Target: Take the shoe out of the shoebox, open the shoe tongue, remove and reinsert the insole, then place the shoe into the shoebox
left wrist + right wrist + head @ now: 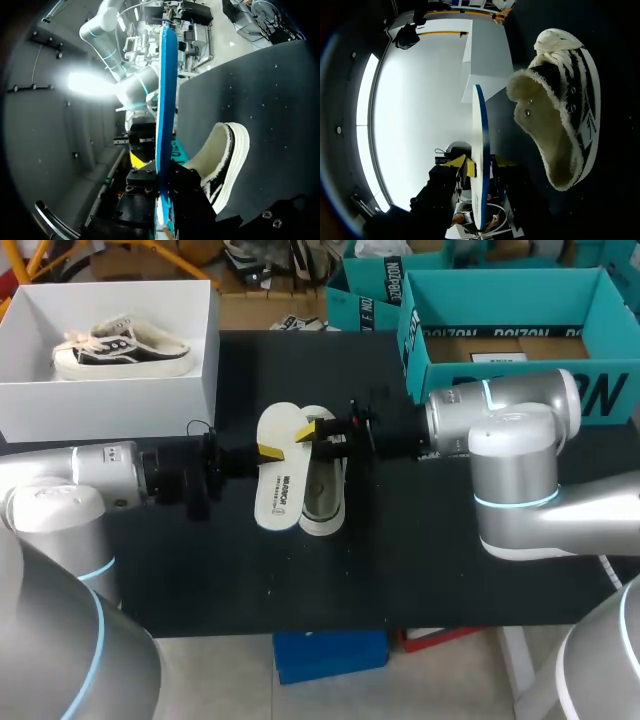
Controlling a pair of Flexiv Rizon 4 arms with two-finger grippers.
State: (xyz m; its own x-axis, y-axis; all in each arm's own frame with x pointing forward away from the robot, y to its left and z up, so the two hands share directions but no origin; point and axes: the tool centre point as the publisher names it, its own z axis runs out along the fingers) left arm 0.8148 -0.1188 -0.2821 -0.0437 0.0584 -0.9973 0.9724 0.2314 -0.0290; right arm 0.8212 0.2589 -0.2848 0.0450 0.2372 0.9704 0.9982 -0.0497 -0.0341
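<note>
Black worktop (200,570), white shoebox (120,405) at its far left corner with a second shoe (120,348) inside, teal boxes (520,390) far right. Head view: the insole (277,485) is out and held up above mid-worktop, just beside the shoe (325,502), which lies on its side. The left tool (262,452) meets the insole from the left and the right tool (318,430) from the right, so it looks like a hand-over, probably to steady the floppy piece before reinserting it. Left wrist view: the insole (166,100) is seen edge-on, running up between the left tool's (159,172) fingers, clamped narrow on it as far as I can judge. The shoe (227,160) lies beside it, fleece opening facing the tool. Right wrist view: the yellow tips are on both sides of the insole (481,150), but the right tool (480,164) is opening and letting go of it. The shoe (560,125) is ahead and to one side, opening exposed, the shoebox beyond. Judged stage: insole removed, reinsertion not yet done.
</note>
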